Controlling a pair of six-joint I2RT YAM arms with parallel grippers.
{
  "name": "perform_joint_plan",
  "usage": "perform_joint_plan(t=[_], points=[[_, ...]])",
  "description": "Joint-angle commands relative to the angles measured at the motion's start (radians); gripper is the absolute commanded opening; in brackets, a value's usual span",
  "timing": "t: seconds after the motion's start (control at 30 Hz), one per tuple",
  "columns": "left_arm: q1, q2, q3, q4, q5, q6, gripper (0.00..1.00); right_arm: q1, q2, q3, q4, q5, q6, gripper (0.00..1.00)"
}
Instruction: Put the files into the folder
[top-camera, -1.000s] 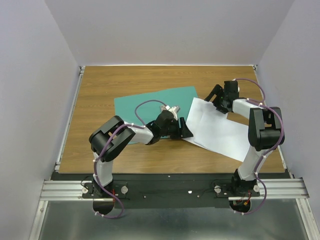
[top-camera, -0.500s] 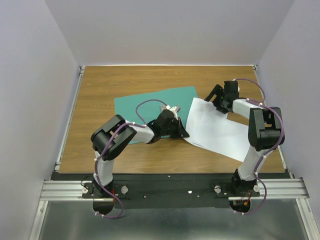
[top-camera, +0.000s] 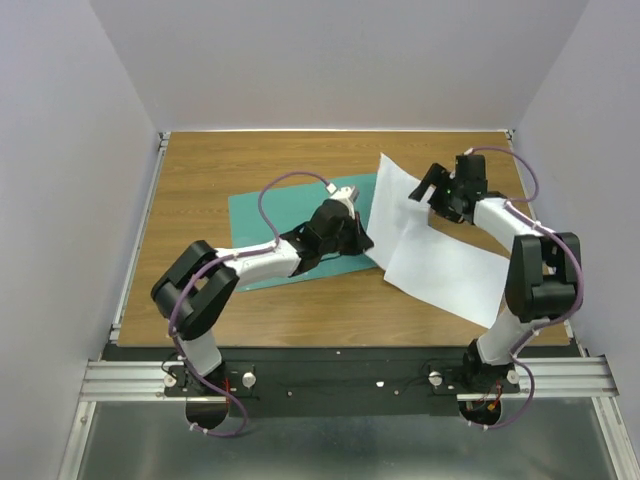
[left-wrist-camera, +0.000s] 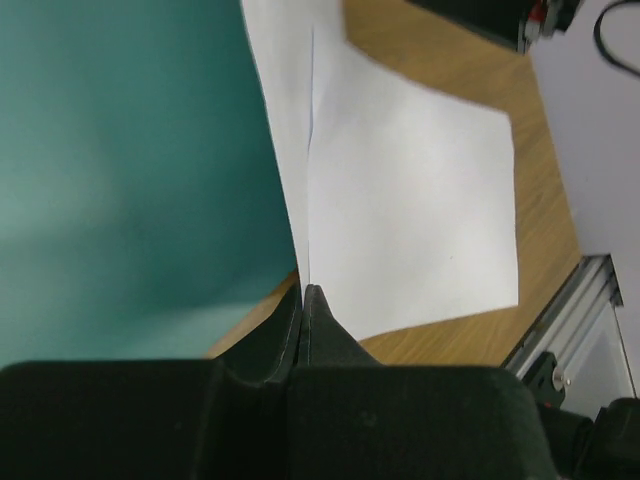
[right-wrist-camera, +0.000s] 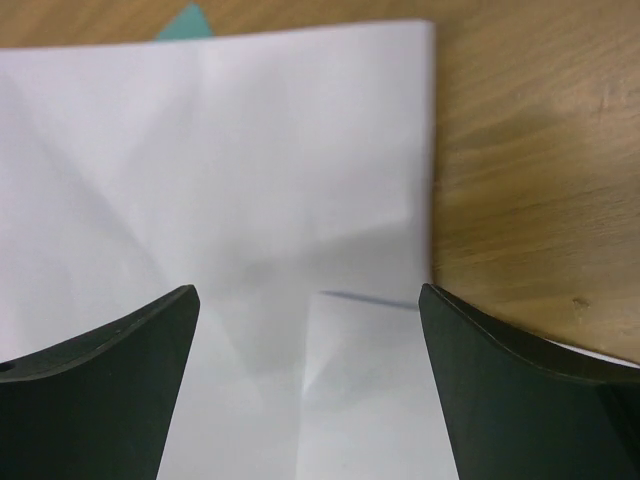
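I have my left claw (top-camera: 356, 238) pinching one edge of the files (top-camera: 395, 210) beside the folder (top-camera: 265, 215) on the bench (top-camera: 200, 170), with my right claw (top-camera: 428, 190) spread above them, so next I judge that sheet needs drawing over the green cover without creasing.

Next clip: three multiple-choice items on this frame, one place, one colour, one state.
1. In the top view, the folder lies where against the white sheets?
A) left of them B) right of them C) off the table
2. The folder's colour?
A) red B) teal-green C) yellow
3. The left arm's jaws are?
A) wide open B) shut on the folder C) shut on a sheet's edge
Answers: 1 A, the green lies leftward of the white; 2 B, plainly teal-green; 3 C, the left wrist view shows them pinching paper.
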Motion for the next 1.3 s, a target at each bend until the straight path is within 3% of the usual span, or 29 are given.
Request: perform_joint_plan(t=[0.0, 0.23, 0.4, 0.47, 0.67, 0.8, 0.93, 1.07, 1.27], points=[[0.006, -0.137, 0.074, -0.130, -0.227, 0.127, 0.00, -0.002, -0.189, -0.052, 0.018, -0.075, -0.046, 1.00], [0.018, -0.249, 0.042, -0.185, -0.266, 0.152, 0.00, -0.003, -0.302, -0.176, 0.158, -0.322, -0.028, 1.00], [0.072, -0.324, -0.073, -0.181, -0.209, 0.049, 0.00, -0.003, -0.263, -0.262, 0.340, -0.572, 0.055, 1.00], [0.092, -0.369, -0.112, -0.179, -0.204, 0.003, 0.00, -0.002, -0.258, -0.289, 0.374, -0.589, 0.105, 1.00], [0.161, -0.461, -0.218, -0.234, -0.164, -0.161, 0.00, 0.044, -0.230, -0.415, 0.500, -0.604, 0.291, 1.00], [0.176, -0.484, -0.248, -0.263, -0.144, -0.235, 0.00, 0.144, -0.238, -0.425, 0.431, -0.499, 0.305, 1.00], [0.176, -0.505, -0.244, -0.300, -0.172, -0.281, 0.00, 0.272, -0.273, -0.498, 0.455, -0.421, 0.447, 1.00], [0.176, -0.510, -0.258, -0.285, -0.168, -0.331, 0.00, 0.340, -0.333, -0.627, 0.579, -0.332, 0.598, 1.00], [0.176, -0.490, -0.256, -0.265, -0.103, -0.356, 0.00, 0.454, -0.307, -0.670, 0.693, -0.243, 0.734, 1.00]])
